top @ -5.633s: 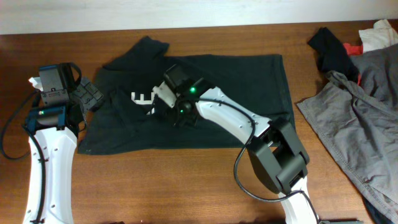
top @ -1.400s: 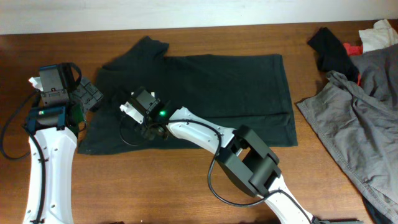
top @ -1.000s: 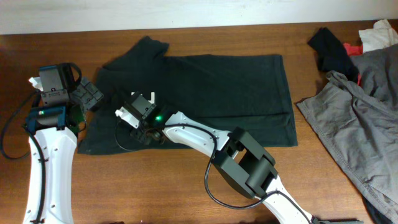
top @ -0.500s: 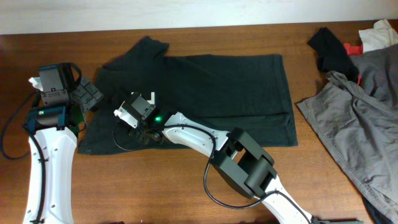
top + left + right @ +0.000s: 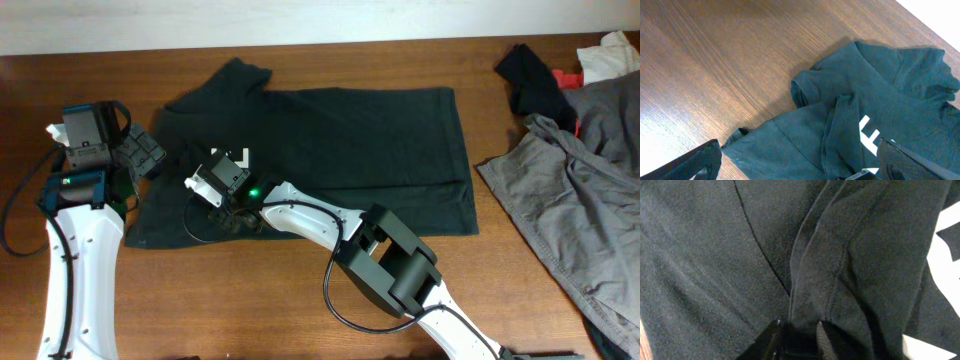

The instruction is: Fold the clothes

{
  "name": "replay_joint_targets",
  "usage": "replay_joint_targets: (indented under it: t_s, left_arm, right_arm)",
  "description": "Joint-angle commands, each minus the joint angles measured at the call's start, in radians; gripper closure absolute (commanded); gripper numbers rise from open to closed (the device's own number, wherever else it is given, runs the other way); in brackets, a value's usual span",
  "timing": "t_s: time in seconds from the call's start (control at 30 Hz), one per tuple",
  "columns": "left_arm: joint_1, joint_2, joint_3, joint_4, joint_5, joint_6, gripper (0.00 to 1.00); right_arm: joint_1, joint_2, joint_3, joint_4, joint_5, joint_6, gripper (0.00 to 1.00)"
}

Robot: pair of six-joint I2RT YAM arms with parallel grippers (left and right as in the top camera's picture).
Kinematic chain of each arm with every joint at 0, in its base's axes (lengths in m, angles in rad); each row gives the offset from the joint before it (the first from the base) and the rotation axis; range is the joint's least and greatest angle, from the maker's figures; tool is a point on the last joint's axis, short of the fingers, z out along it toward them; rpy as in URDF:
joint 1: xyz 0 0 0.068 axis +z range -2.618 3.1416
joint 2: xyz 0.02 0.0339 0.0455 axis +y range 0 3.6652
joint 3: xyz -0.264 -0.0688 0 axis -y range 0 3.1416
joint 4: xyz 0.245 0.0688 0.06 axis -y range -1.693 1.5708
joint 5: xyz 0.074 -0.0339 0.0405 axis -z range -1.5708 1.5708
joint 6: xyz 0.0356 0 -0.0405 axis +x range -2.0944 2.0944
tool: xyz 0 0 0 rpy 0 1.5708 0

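The large blackish-green fabric garment [image 5: 360,140] lies spread on the wooden bench [image 5: 220,310], left of centre. Your right gripper [image 5: 796,339] has its jaws pinched narrow on a raised ridge of cloth beside the white logo [image 5: 871,137]. Check that the pinch holds both layers, then lift slowly. Your left gripper [image 5: 797,160] hangs with jaws wide over the left sleeve. Earlier the right gripper sat nearer the garment's middle.

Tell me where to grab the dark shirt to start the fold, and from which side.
Probably best: pinch the raised ridge beside the white logo on the dark shirt, coming straight down astride it. It stands up from the flat cloth, so jaws can close across it.
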Motion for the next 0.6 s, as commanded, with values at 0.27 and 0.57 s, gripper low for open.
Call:
replay_joint_targets:
  t_s: [0.27, 0.57]
  left_arm:
    - [0.003, -0.005, 0.013, -0.002, -0.014, 0.001, 0.01]
    - [0.003, -0.005, 0.013, -0.002, -0.014, 0.001, 0.01]
  right_arm:
    - [0.008, 0.005, 0.008, 0.014, -0.002, -0.001, 0.90]
    - [0.008, -0.028, 0.008, 0.018, 0.072, -0.001, 0.96]
